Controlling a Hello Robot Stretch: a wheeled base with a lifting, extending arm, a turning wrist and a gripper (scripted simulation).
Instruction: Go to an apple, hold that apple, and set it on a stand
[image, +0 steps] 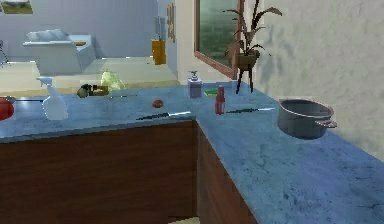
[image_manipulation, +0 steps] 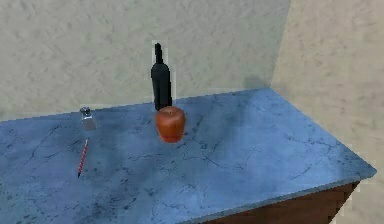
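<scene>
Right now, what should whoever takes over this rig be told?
The apple stands on the blue countertop in the arm side view, just in front of a dark bottle. It is not lifted.
Toward that view's left, a small shaker and a thin red-handled tool.
Stand: the potted plant by the forward view's window may sit on one; I cannot tell.
Done: the robot is at the apple.
Left: grasp it, carry it, set it on a stand.
</scene>
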